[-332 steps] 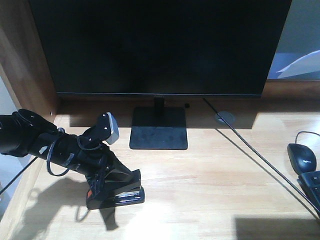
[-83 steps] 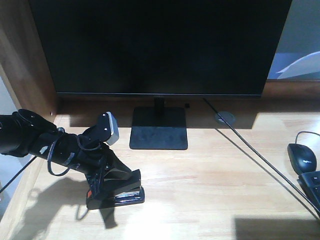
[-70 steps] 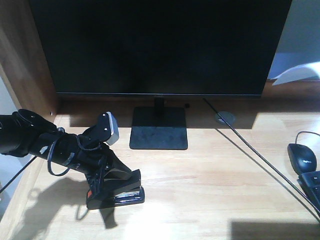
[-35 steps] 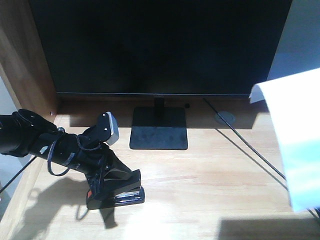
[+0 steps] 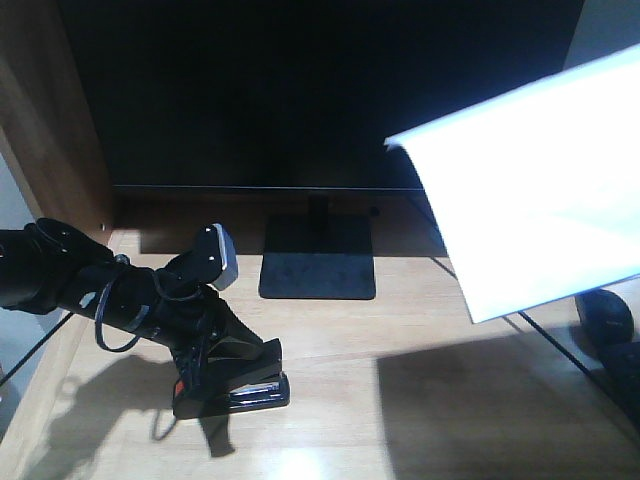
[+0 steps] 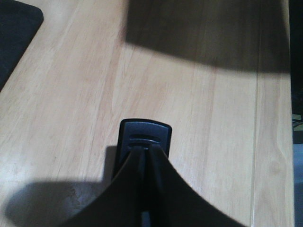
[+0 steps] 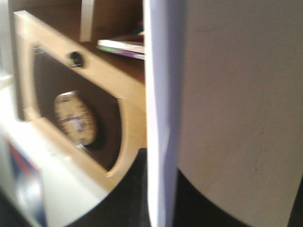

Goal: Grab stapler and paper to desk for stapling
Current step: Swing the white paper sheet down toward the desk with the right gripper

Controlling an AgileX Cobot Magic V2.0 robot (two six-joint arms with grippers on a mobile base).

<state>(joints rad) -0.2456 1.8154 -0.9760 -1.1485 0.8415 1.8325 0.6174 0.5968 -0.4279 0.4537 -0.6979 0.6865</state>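
The black stapler [image 5: 235, 388] rests on the light wood desk [image 5: 420, 330] at the front left, its orange-red patch towards the arm. My left gripper [image 5: 215, 362] is shut on it from above. In the left wrist view the two fingers meet over the stapler's end [image 6: 144, 135], and my left gripper [image 6: 144, 152] stands just above the desk [image 6: 213, 118]. A white sheet of paper [image 5: 530, 200] hangs in the air at the right, in front of the monitor. In the right wrist view my right gripper [image 7: 161, 170] is shut on the paper [image 7: 236, 94], seen edge-on.
A large black monitor [image 5: 300, 90] on its stand [image 5: 318, 258] fills the back. A black mouse [image 5: 605, 315] and a keyboard corner [image 5: 625, 365] lie at the right edge, with a cable [image 5: 560, 350] crossing the desk. A wooden panel [image 5: 50, 130] walls the left side.
The paper has swept in from the right edge, up and to the left, and now covers the grommet and part of the monitor. The left arm and stapler have not moved.
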